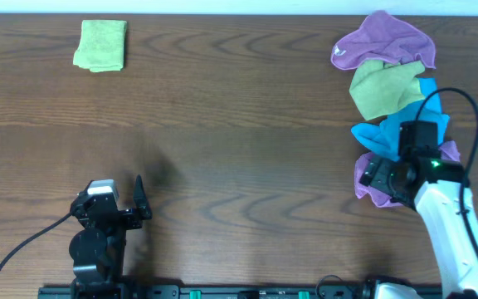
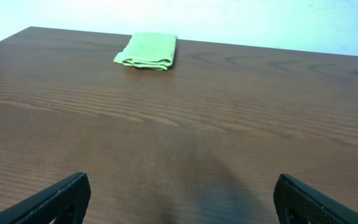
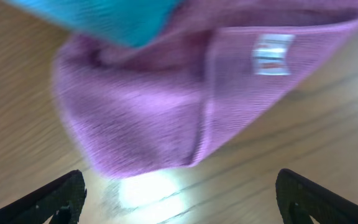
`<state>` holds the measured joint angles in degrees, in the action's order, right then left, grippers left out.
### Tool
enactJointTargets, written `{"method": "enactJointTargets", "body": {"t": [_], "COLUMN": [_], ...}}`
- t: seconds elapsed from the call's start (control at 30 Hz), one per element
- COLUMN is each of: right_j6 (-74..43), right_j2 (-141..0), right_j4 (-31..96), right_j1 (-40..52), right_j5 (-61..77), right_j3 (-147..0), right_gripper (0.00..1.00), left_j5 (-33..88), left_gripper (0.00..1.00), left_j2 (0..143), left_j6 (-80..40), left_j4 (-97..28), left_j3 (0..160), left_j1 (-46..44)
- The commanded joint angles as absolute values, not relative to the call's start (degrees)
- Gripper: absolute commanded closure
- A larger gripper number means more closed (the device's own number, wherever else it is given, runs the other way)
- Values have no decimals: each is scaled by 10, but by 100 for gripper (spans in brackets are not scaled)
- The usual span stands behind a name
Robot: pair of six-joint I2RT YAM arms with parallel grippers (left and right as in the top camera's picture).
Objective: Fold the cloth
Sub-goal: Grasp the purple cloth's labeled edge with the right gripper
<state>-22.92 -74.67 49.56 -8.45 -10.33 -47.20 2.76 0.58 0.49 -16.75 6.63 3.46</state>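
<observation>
Purple cloth (image 3: pixel 160 106) lies crumpled by the right edge of the table (image 1: pixel 239 124) — blurred, partly hidden under a blue cloth (image 1: pixel 386 133) and the right gripper (image 3: pixel 179 190), whose fingers are spread above it. Left gripper (image 2: pixel 179 193) is also spread — over the near edge. Folded green cloth (image 1: pixel 101 45) sits at the far-left corner.

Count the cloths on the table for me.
5. A folded green cloth lies alone at the far left. Piled at right, far to near: first purple cloth, olive cloth, blue cloth, second purple cloth. The pile may hide more.
</observation>
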Motion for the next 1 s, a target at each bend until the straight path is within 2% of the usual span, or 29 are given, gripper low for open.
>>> {"method": "enactJointTargets", "body": {"t": [0.0,0.17,0.53,0.73,0.87,0.97], "right_j6": [-257,-254,-235,-229,-224,-222], "right_j2": [-772,-823,-888,-907,-914,-916], "right_j4": [487,460,343,325,326,325], "right_j1": [-128,-181,-185,-185,-185,-185], "right_j5": [-135,-133,-131,-135,-135,-150], "right_j3": [-485,-485,-485,-485,-485,-485], "right_gripper": [4,12,26,41,56,58], "left_j5": [22,22,22,22,22,22], "left_gripper": [4,5,5,5,5,5], "left_j2": [3,3,3,3,3,3], "left_j6": [13,13,13,13,13,13], "left_j4": [-173,-173,-173,-173,-173,-173], "left_j3": [53,53,53,53,53,53], "left_j1": [32,32,32,32,32,32]}}
